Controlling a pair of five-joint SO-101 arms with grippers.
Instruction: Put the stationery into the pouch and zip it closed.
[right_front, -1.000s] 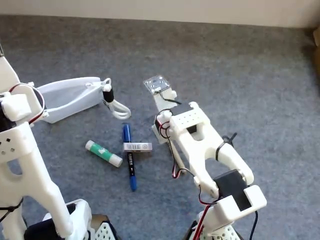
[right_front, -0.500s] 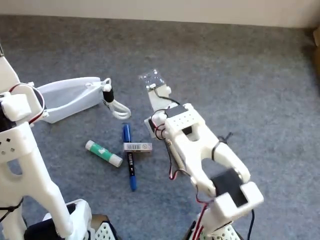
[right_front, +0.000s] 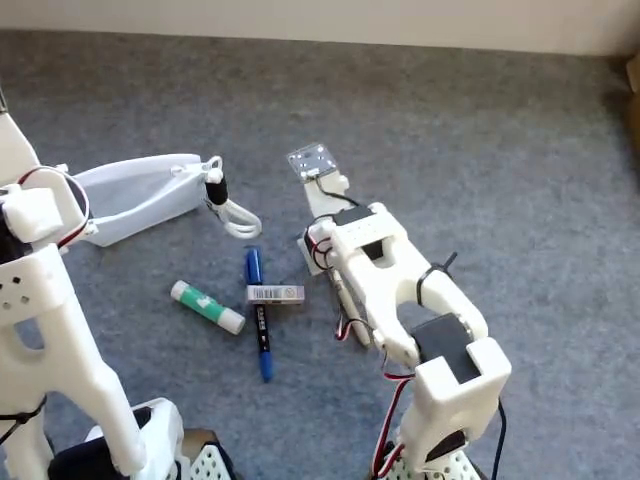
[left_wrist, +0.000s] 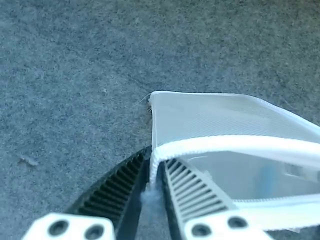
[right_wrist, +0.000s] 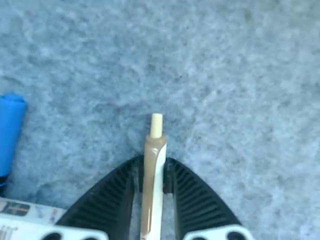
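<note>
High view showed the mesh pouch (right_front: 140, 205) at left, its rim pinched by the left gripper (left_wrist: 154, 165), seemingly to steady it; the right gripper (right_wrist: 153, 164) clamped a pen (right_wrist: 154, 145) at centre, probably for loading.

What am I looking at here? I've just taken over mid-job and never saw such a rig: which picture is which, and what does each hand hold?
Two small white robot arms, the left arm and the right arm, stand on a grey surface. The high view looks down over both; each wrist view comes from a camera on that arm. The left hand pinches the rim of the white mesh pouch. The right hand grips a beige pen. Loose on the surface lie a glue stick, a blue pen and a small labelled block across it.
</note>
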